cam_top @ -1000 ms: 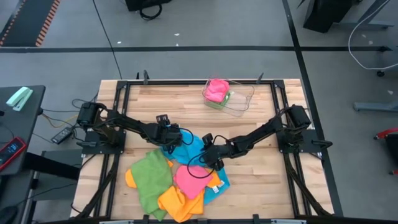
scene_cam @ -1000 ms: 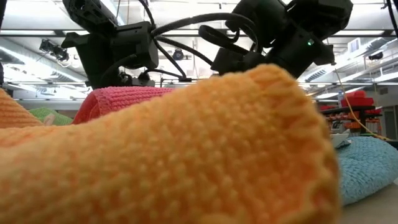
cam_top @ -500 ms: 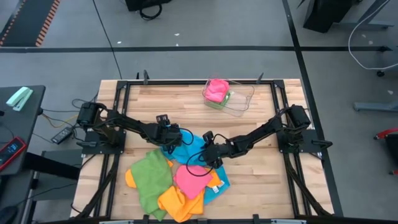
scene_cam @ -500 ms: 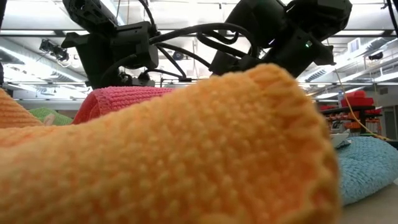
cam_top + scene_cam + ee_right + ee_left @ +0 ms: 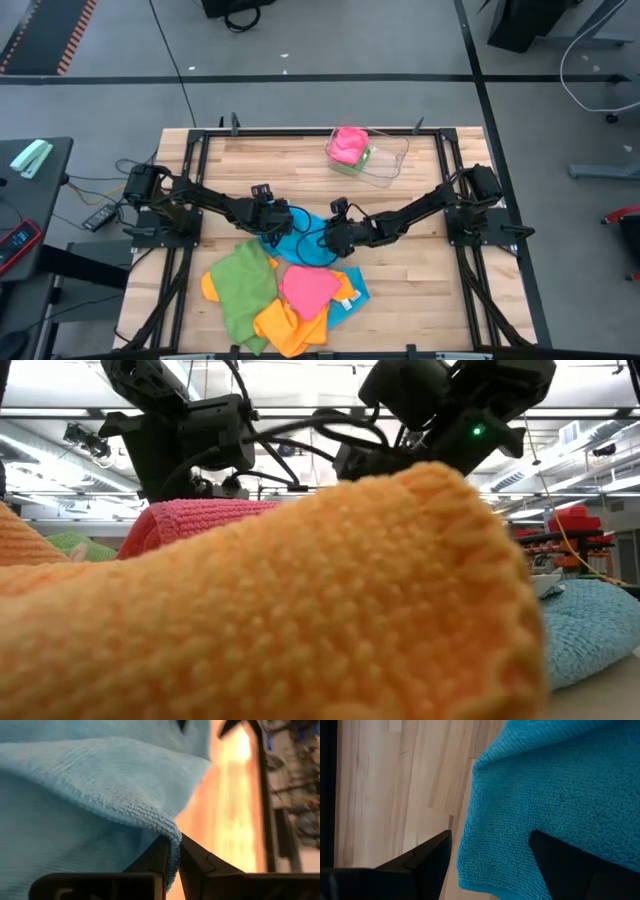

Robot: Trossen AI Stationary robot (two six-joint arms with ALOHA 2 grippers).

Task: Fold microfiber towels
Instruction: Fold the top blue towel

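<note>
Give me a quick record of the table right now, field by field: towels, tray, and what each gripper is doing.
towel pile: green towel, pink towel, orange towel heaped in front of the blue towel, partly on a second blue towel
clear tray: at the table's far edge, holds another pink cloth
right gripper: fingers pinched on a folded edge of the blue towel
left gripper: fingers spread wide, one on each side of the blue towel's edge, not closed on it
table: light wood
</note>
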